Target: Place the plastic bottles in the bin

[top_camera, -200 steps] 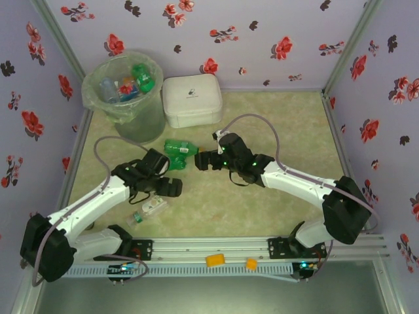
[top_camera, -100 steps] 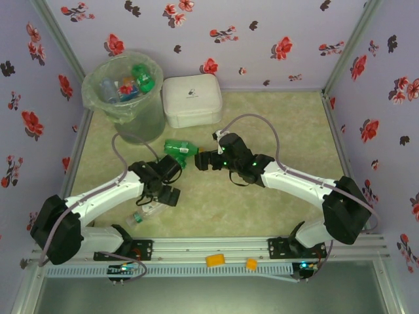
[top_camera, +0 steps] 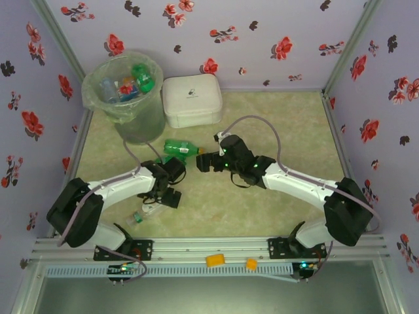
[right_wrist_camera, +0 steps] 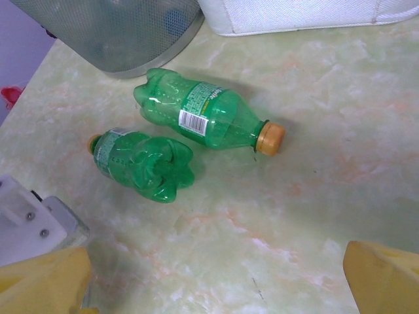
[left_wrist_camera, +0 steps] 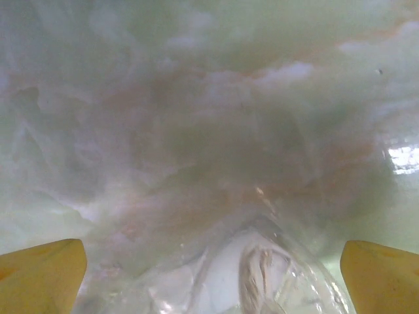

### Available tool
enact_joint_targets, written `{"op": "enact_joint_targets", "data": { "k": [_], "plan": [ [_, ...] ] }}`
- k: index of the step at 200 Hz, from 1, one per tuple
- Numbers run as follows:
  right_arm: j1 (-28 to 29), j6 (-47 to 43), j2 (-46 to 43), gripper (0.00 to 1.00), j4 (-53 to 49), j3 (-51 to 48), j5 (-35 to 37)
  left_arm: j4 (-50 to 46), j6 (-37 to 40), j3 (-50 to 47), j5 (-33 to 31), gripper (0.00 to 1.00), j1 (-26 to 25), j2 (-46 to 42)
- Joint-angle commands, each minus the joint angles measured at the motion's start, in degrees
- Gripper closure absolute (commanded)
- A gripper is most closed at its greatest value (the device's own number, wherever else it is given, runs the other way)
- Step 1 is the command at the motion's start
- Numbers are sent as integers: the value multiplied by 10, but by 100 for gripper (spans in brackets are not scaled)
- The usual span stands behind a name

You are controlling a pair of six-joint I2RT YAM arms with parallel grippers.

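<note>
**Three loose, rest sitting in bin [top_camera: 141, 124]**

Top: hovering left gripper [top_camera: 167, 198] over clear bottle [top_camera: 149, 210]; pointing right gripper [top_camera: 200, 162] at green bottles [top_camera: 180, 148] just beside bin.

Left wrist: gaping wide, straddling clear bottle [left_wrist_camera: 249, 275]; prob. light, thin, slick, so pinching mid-body.

Right wrist: gaping wide too, empty; facing both green bottles [right_wrist_camera: 203, 118].

Links: white shells on left arm [top_camera: 114, 188] and right arm [top_camera: 298, 181]
Joints: black housings
Cables [top_camera: 251, 117]: thin grey loops
Fingertips [left_wrist_camera: 39, 275]: yellow

place: lab booth | cues: floral walls [top_camera: 262, 26], aluminium rail [top_camera: 216, 246]
</note>
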Motion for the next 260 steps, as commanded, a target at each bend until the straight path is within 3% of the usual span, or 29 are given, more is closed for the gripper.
{"op": "enact_joint_targets", "data": {
  "k": [1,66,125,170,195,229,260],
  "plan": [
    [-4,-4,-20,0,-10,-7,19,27,-2,-6,12,3,22,5],
    [-4,-7,-16,0,-12,-4,21,74,-21,-9,3,7,85,26],
    [-4,-11,-12,0,-13,-2,18,-43,-29,81,-2,0,94,-62],
    [-4,-12,-14,0,5,-12,8,-167,12,135,139,0,67,-130],
    [-3,-3,-28,0,28,-31,5,-165,-103,96,140,0,30,-148],
    [-4,0,-54,0,38,-57,9,-85,-307,2,113,0,22,-248],
    [-4,-6,-69,0,33,-71,7,-118,-484,-41,83,0,-1,-324]
  ]
}}
